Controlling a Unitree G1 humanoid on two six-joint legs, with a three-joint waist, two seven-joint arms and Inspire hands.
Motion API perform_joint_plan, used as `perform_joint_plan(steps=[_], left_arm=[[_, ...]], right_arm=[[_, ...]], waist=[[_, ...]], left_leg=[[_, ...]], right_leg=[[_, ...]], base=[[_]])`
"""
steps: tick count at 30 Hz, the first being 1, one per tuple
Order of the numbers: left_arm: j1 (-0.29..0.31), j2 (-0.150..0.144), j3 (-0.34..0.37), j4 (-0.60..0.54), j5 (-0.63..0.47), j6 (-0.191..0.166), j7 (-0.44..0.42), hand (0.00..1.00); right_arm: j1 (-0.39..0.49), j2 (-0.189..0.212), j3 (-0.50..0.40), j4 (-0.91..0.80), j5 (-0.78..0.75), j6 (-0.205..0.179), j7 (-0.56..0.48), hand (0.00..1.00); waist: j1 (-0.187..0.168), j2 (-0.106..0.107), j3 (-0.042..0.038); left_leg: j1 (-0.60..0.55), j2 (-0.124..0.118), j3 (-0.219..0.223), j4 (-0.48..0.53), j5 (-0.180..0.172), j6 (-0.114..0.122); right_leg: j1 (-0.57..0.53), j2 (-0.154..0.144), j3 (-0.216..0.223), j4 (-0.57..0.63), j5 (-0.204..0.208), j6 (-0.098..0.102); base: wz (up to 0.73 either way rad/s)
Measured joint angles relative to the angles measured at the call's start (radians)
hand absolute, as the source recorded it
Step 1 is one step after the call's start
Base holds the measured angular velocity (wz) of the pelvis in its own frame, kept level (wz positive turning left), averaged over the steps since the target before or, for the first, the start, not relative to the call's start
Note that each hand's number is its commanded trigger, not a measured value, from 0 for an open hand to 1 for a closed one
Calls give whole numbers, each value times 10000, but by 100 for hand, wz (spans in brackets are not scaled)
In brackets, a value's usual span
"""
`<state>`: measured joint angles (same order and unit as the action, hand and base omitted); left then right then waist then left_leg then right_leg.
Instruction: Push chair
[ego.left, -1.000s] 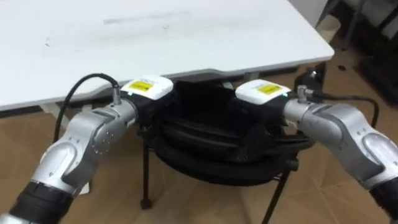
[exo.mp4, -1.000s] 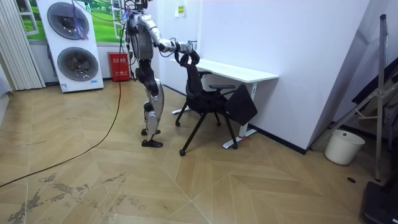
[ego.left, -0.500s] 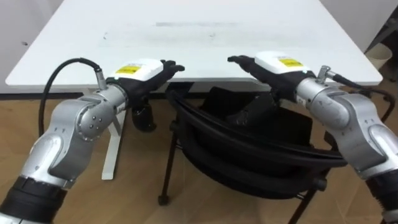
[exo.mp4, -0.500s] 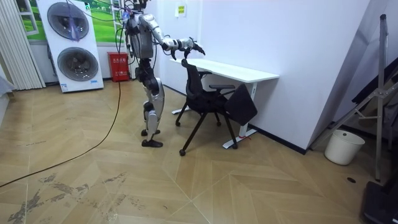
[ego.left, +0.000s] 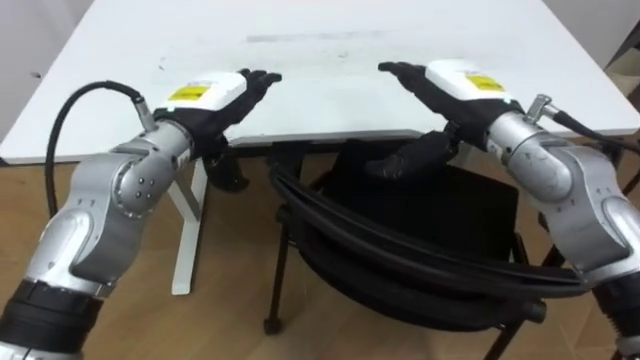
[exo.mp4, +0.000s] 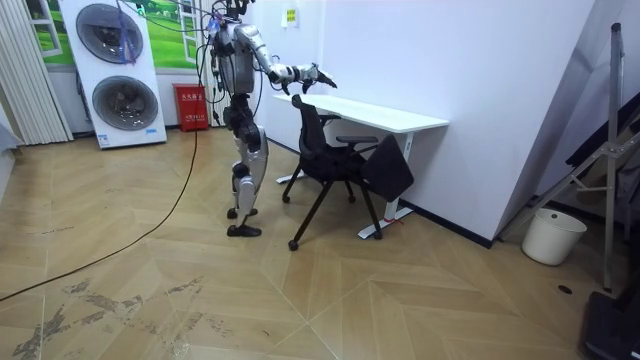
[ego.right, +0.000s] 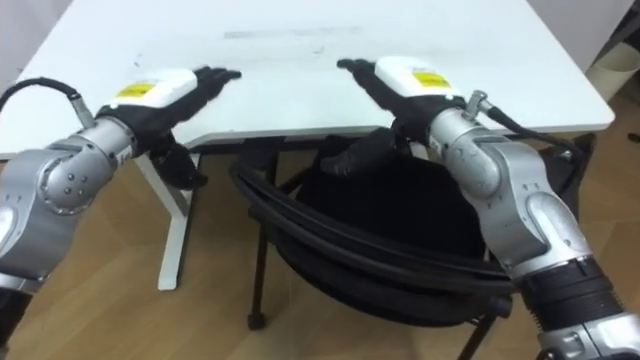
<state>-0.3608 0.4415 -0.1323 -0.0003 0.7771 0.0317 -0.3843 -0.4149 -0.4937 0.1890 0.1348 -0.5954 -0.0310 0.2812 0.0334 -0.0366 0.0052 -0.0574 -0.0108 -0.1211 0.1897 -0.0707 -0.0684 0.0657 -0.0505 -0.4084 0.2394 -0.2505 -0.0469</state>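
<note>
A black chair (ego.left: 400, 250) stands in front of me, its curved backrest toward me and its seat partly under the white table (ego.left: 320, 50). My left hand (ego.left: 215, 95) hovers above the backrest's left end with straight fingers, open and touching nothing. My right hand (ego.left: 450, 85) hovers above the right end, also open, with its thumb hanging down toward the chair. Both hands are held over the table's near edge. In the room view I stand upright behind the chair (exo.mp4: 335, 160), arms stretched forward over it toward the table (exo.mp4: 390, 115).
The table's white leg (ego.left: 190, 230) stands left of the chair. In the room view, stacked washing machines (exo.mp4: 120, 70) and a red box (exo.mp4: 192, 107) are behind me. A white bin (exo.mp4: 553, 236) and a metal stand (exo.mp4: 610, 150) are at the room view's right.
Both hands have let go of the chair's backrest, straightened their fingers and risen above it to the table's edge. The head camera has shifted too.
</note>
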Motion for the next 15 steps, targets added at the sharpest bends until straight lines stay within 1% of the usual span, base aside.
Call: perform_joint_plan(steps=[1,3,4,5,6,7,8,9,10,11,12,13,14,15], left_arm=[[-10,0,156,-31,-4,-45,137,0],[-57,0,768,-170,5,-85,714,0],[-56,0,929,-230,8,-91,872,0],[-39,-3,1330,-402,22,-131,1201,0],[-17,1,1751,-668,39,-153,1488,0],[-17,10,1971,-796,42,-168,1653,0],[-6,23,2392,-1001,31,-268,2060,0],[45,63,2724,-1136,29,-378,2554,0],[144,95,2871,-1224,24,-402,2838,0],[438,258,3232,-1321,32,-522,3461,0],[811,532,4069,-1388,185,-755,4007,0],[1026,494,4446,-1383,303,-792,4273,0],[1357,515,5149,-1369,421,-810,4736,0],[1606,518,5722,-1324,391,-815,5225,0]], right_arm=[[0,-17,-154,-59,90,-18,-51,0],[0,-61,-783,-392,198,-19,-424,0],[1,-61,-936,-489,188,-34,-542,0],[23,-76,-1352,-793,195,-66,-733,0],[96,-115,-1859,-1121,243,-168,-956,0],[100,-144,-2135,-1222,290,-254,-1070,0],[130,-238,-2657,-1307,529,-460,-1429,0],[321,-342,-3179,-1383,767,-601,-1904,0],[460,-377,-3420,-1406,873,-690,-2149,0],[816,-452,-3863,-1448,1041,-945,-2595,0],[1031,-523,-4369,-1688,1206,-1252,-2840,0],[1335,-587,-4751,-1943,1271,-1373,-3024,0],[1934,-685,-5546,-2237,1645,-1513,-3609,0],[2334,-735,-6241,-2237,2061,-1451,-4160,0]], waist=[[-14,0,0],[-6,-5,-5],[-10,-17,-12],[-23,-20,-13],[-40,-19,-13],[-63,-19,-14],[-89,-14,-16],[-93,3,-17],[-80,50,3],[-26,122,-11],[-26,12,-32],[-145,153,-76],[-340,258,-71],[-530,262,-68]], left_leg=[[9,-13,54,-2,-5,8],[125,-15,189,-58,-56,92],[167,-14,236,-84,-63,102],[184,-15,352,-104,-71,109],[189,-19,381,-123,-71,109],[207,-23,384,-138,-71,109],[351,3,351,-264,-69,110],[588,114,264,-398,-67,112],[739,285,133,-438,-67,115],[916,497,-486,-426,-80,124],[877,505,-641,-343,-168,57],[828,620,-551,-277,-338,-21],[833,714,58,-264,-445,-144],[929,783,632,-360,-440,-145]], right_leg=[[4,-19,26,-3,1,0],[36,-17,317,0,28,30],[47,-14,386,-1,29,30],[48,-12,515,-24,44,49],[38,15,524,-34,79,66],[47,23,531,-30,93,68],[84,49,515,48,130,113],[-14,51,557,540,133,120],[-244,66,672,1024,130,149],[-631,200,1408,861,33,264],[-1123,134,1869,-130,888,-130],[-1088,160,1655,-43,1106,-201],[-934,252,1457,-75,1187,-232],[-780,268,1513,-137,1187,-231]], base=[[-15],[-18],[-18],[-13],[-8],[-3],[-3],[-11],[-31],[-60],[-52],[-22],[11],[8]])
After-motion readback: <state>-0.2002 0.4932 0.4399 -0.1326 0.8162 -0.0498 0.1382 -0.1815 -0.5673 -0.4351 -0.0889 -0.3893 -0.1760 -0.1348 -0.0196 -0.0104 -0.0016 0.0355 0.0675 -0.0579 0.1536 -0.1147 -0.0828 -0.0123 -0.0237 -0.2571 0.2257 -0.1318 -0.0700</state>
